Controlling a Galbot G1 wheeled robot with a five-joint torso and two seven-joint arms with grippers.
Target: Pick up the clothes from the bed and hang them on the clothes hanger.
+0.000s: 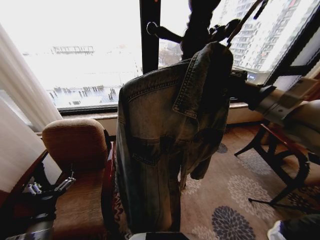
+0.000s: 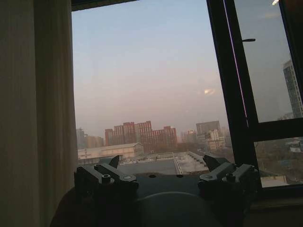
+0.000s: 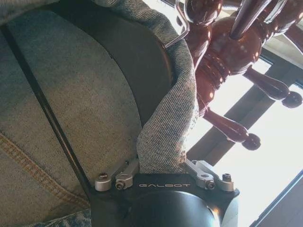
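Overhead, in the head view, the light-blue faded denim jacket (image 1: 160,145) hangs full length in front of the bright window, its collar up against the dark turned-wood coat stand (image 1: 200,27) with knobbed pegs. The right arm reaches in from the right, and the right pincer (image 1: 231,80) sits at the jacket's shoulder, just under the pegs. The left pincer (image 1: 50,189) rests low beside the tan upholstered armchair (image 1: 75,150), well apart from the garment.

From the left wrist view, the left pincer (image 2: 161,171) points at the window and the city skyline, its jaws spread wide with nothing between them.

From the right wrist view, the right pincer (image 3: 161,165) is clamped on a fold of the denim jacket (image 3: 71,109), the cloth pinched between its jaws. A thin silver metal hook (image 3: 179,28) curves beside a red-brown peg of the coat stand (image 3: 222,61); whether it is fully seated cannot be told.

Hanging appears nearly done. Done well, the hook should settle squarely over a peg before the fold is freed, with the release made slowly so the jacket's weight does not drag it off.
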